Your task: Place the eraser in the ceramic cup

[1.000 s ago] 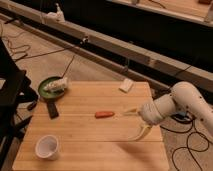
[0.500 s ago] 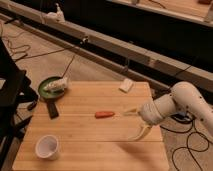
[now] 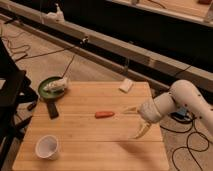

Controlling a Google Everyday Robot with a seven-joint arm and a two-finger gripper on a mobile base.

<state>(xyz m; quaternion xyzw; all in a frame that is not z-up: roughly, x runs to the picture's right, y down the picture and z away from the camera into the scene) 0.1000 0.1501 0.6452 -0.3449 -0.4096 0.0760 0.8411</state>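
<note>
The eraser (image 3: 52, 109), a flat black block, lies on the wooden table (image 3: 95, 145) at its left side, just below the green dish. The ceramic cup (image 3: 48, 147), white and upright, stands near the table's front left corner. My gripper (image 3: 135, 121) hangs over the right part of the table on a white arm, far right of both. Its two pale fingers (image 3: 142, 131) are spread apart with nothing between them.
A green round dish (image 3: 51, 86) with a white object in it sits at the back left. An orange stick (image 3: 104, 114) lies mid-table. A small white block (image 3: 126, 85) rests at the back edge. Cables run across the floor around the table.
</note>
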